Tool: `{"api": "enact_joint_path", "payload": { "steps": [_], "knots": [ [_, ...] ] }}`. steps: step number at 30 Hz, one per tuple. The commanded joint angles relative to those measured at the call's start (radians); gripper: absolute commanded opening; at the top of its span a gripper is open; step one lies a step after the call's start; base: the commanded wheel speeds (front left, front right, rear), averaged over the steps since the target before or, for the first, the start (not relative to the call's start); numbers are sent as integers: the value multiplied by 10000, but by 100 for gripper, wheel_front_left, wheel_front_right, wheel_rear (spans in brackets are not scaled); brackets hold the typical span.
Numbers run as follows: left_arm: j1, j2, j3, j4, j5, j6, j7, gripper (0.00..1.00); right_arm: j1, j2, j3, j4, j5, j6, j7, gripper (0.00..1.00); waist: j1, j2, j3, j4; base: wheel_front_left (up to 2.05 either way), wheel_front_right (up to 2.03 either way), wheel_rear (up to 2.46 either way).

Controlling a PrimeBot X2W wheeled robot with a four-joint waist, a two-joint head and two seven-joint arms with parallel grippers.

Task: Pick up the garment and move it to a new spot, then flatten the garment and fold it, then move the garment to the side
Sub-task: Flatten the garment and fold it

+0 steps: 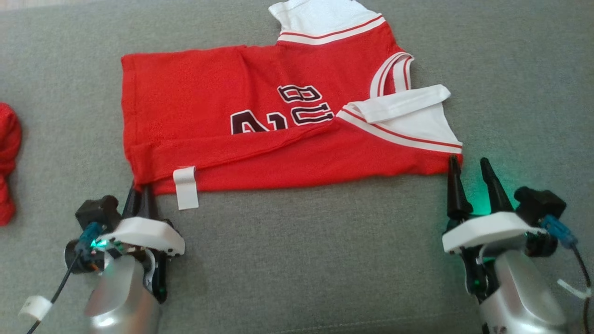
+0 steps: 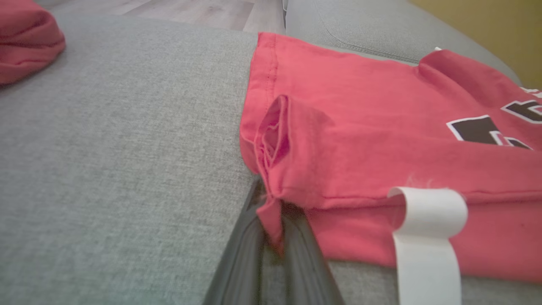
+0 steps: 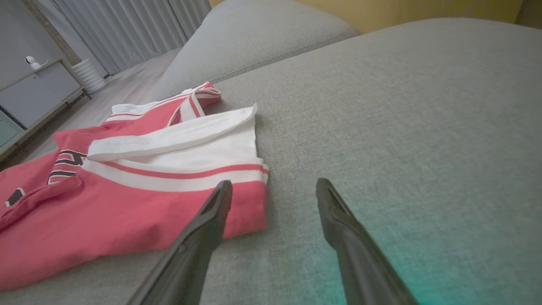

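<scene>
Left hand (image 1: pixel 140 191) is clamped on the near hem corner of the shirt (image 1: pixel 195 106). Its wrist view shows a nub of red cloth pinched between the closed fingers. Right hand (image 1: pixel 468 162) is spread wide apart with one fingertip at the shirt's other near corner, by the white sleeve (image 1: pixel 417 125), and nothing in it yet. The shirt lies spread on the couch (image 1: pixel 301 255) just ahead of both hands, near edge turned over, so I reckon I'm taking both near corners for the next fold. A white tag (image 1: pixel 185 188) hangs just beside the left hand on its inner side and could snag. A second red cloth (image 1: pixel 7 162) sits well out past the left hand, out of the way.
</scene>
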Motion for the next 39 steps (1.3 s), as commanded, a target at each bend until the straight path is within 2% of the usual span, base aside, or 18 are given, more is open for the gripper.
{"api": "enact_joint_path", "payload": {
  "steps": [1,8,9,10,15,22,27,33,39],
  "knots": [
    [187,0,2,-27,-57,-102,196,0,-498,7,353,-102,121,65,-97,100,1,-1,33,78,0,0,0],
    [246,0,-279,-295,-158,-121,196,0,-1069,7,974,1604,1039,65,-97,100,1,-1,71,284,0,0,0],
    [257,0,-321,-333,-191,-124,196,0,-1161,7,1206,1882,1355,65,-97,58,1,-1,68,311,0,0,0],
    [272,0,-359,-366,-218,-125,196,0,-1255,7,1435,2070,1638,65,-97,0,1,-1,68,331,0,0,0],
    [385,0,-533,-738,-554,-133,196,0,-1486,7,1865,2225,2571,65,-97,0,1,-1,-18,358,0,0,0],
    [248,-1,-432,-1871,-1179,-140,196,0,-1772,7,1446,1377,3221,65,-97,0,1,-1,-507,428,0,0,0],
    [-177,-1,-46,-2511,-1587,-141,196,0,-2381,7,1261,1191,3574,65,-97,0,1,-1,-1323,517,0,0,0],
    [266,22,417,-1908,-1649,-142,196,0,-2477,7,1331,1630,3906,65,-93,0,1,-1,-2444,453,0,0,0],
    [1652,6,529,-1207,-1822,-143,196,0,-1422,-140,1680,1952,4357,65,152,0,1,-1,-2976,416,0,0,0]
  ]
}}
